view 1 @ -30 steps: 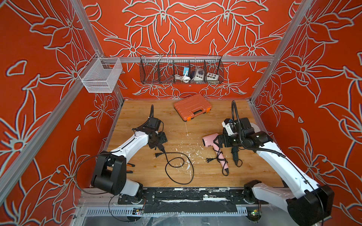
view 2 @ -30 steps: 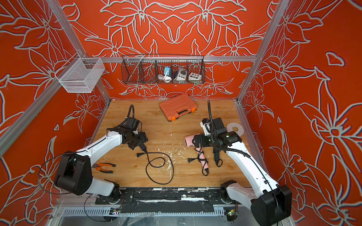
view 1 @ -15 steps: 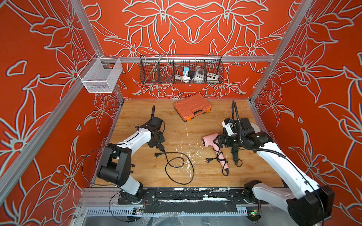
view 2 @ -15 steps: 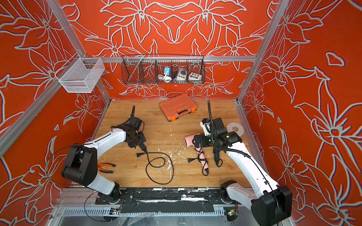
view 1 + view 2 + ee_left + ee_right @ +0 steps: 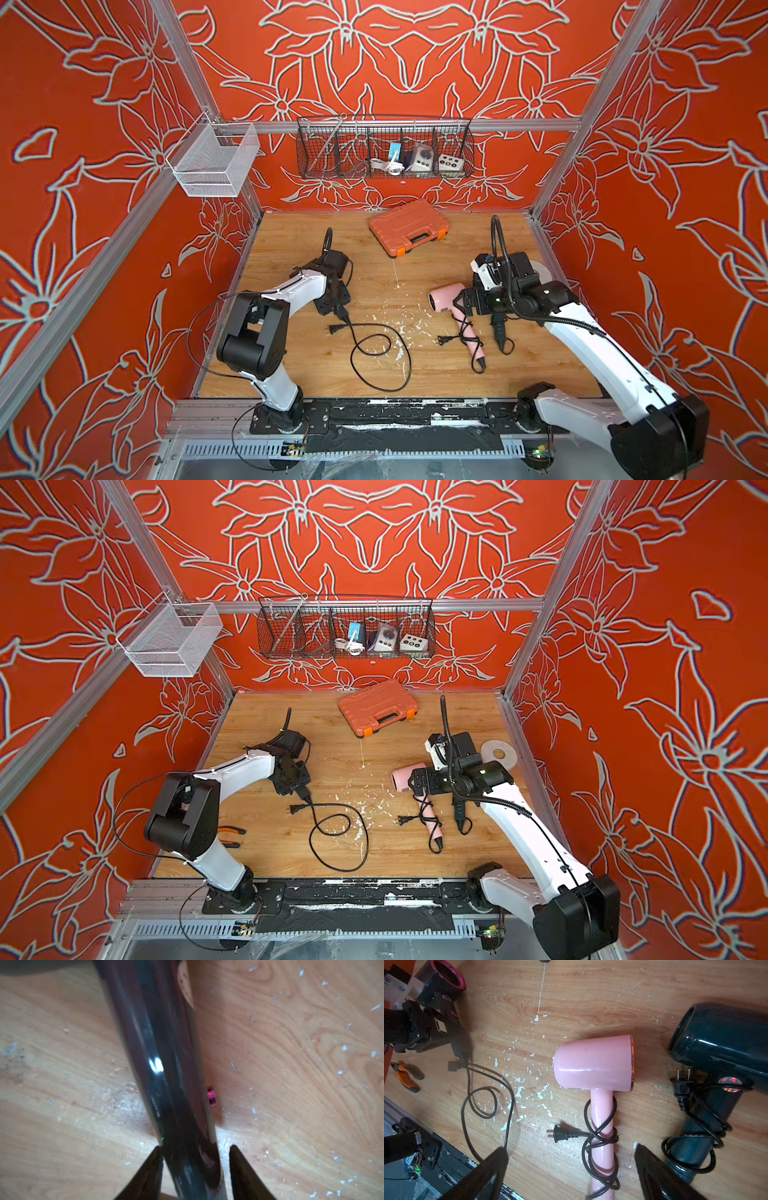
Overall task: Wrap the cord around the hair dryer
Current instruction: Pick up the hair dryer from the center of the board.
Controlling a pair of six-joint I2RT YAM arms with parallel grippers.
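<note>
A black hair dryer [image 5: 446,978] with a magenta ring lies at the table's left. Its shiny handle [image 5: 166,1084] stands between the jaws of my left gripper [image 5: 195,1147] [image 5: 334,305] [image 5: 293,785]. One finger touches the handle and a thin gap shows at the other. Its black cord [image 5: 410,361] [image 5: 368,841] [image 5: 467,1088] lies loose in loops on the wood, with the plug [image 5: 333,330] beside the handle's end. My right gripper [image 5: 571,1148] [image 5: 461,303] hangs open above a pink hair dryer [image 5: 593,1064] [image 5: 446,297], whose cord is wound round its handle.
A third, dark hair dryer [image 5: 720,1043] with its cord wound on lies under my right arm. An orange case [image 5: 407,230] sits at the back and a tape roll [image 5: 498,753] at the right edge. Pliers [image 5: 230,831] lie front left, and wire baskets [image 5: 384,149] hang on the back wall.
My left arm's elbow has come up and forward, and its jaws have narrowed round the black handle. The loose cord and the right arm have not moved.
</note>
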